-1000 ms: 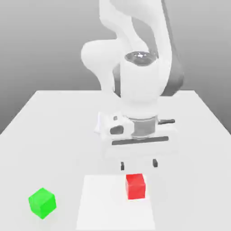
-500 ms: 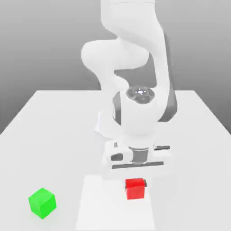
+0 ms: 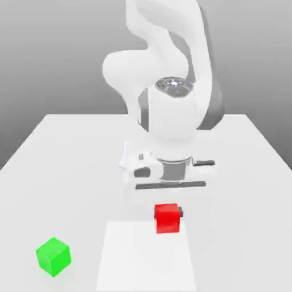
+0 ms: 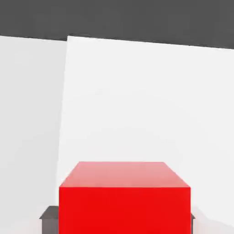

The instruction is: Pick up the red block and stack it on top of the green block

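**Red block held clear of the table**

The red block (image 3: 167,218) is seen lifted above the white table (image 3: 68,171), clamped in the gripper (image 3: 168,213), whose fingers (image 3: 181,213) are closed against the block's two sides (one dark fingertip shows at the block's edge on the exterior view's right). In the hand view the red block (image 4: 124,201) is framed squarely, its upper face level and its edges straight, with dark finger pads (image 4: 49,215) just visible at either side.

Beneath the block a lighter rectangular patch (image 3: 142,256) is marked on the table. The green block (image 3: 53,256) sits on the table well apart, toward the exterior view's left and nearer the camera, turned so one corner faces forward. Open table surface lies between the two blocks, and the table's side edges are kept well away from both.
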{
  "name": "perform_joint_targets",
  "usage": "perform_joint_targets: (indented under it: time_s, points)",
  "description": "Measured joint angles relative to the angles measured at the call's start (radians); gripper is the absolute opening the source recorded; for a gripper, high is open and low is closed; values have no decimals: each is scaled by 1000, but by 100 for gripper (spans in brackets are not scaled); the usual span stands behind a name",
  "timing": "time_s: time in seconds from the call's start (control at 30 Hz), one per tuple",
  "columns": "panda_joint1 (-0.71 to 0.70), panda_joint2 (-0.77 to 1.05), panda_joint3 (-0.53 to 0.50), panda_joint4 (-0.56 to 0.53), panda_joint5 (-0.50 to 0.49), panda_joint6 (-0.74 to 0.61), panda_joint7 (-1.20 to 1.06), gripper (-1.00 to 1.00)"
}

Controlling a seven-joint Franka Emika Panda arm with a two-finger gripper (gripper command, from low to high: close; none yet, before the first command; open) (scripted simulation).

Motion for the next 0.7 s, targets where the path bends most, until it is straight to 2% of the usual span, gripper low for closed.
perform_joint_targets:
  time_s: [0.37,0.7]
  points:
    - [-196,39,-73,121,7,-82,50,-100]
    - [-339,88,-141,229,53,-145,67,-100]
